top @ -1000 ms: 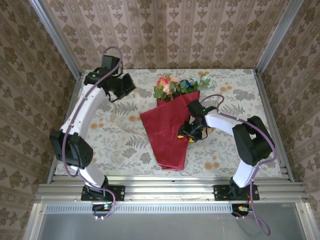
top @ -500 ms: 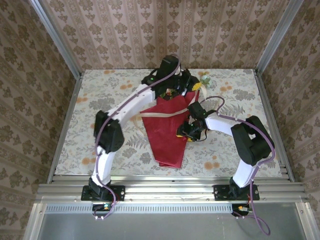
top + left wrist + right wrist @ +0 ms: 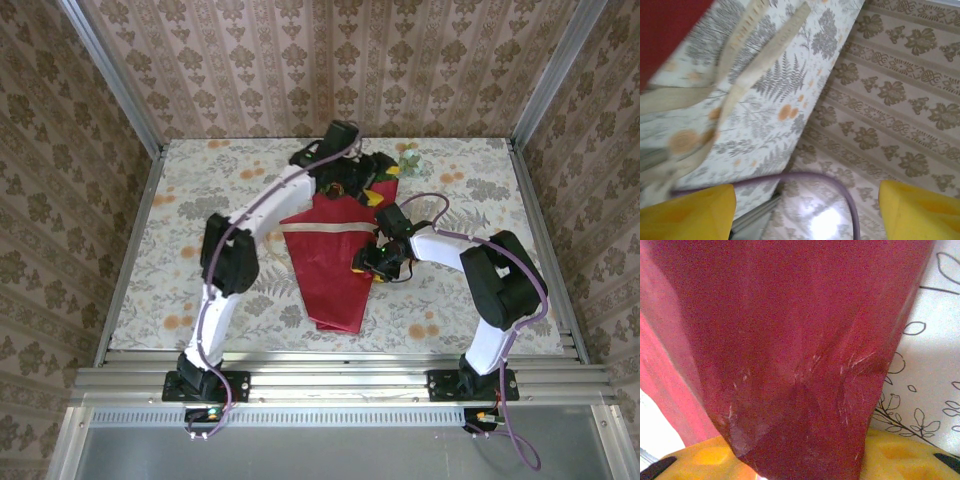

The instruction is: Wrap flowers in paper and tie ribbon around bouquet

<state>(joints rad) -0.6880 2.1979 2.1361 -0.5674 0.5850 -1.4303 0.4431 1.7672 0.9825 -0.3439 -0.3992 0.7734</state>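
The bouquet lies mid-table as a tapering cone of red paper, its tip toward me. A cream ribbon lies straight across the cone's upper part. In the left wrist view the ribbon is loose on the cloth beside a corner of paper. The flowers are mostly hidden under my left arm, with only a leafy bit poking out. My left gripper hovers over the cone's mouth. Its fingers stand wide apart around nothing, so that gripper is open. My right gripper is half open at the paper's right edge, and maroon paper runs down between the right gripper's yellow fingers.
A floral tablecloth covers the table, which is walled by patterned panels and metal posts. My left arm arches from the near left across to the back centre. A purple cable loops in front of the left wrist camera.
My left arm swung from the back left over the flower heads, the ribbon now lies across the paper, and the left jaws have opened. The right gripper has stayed half open around the paper.
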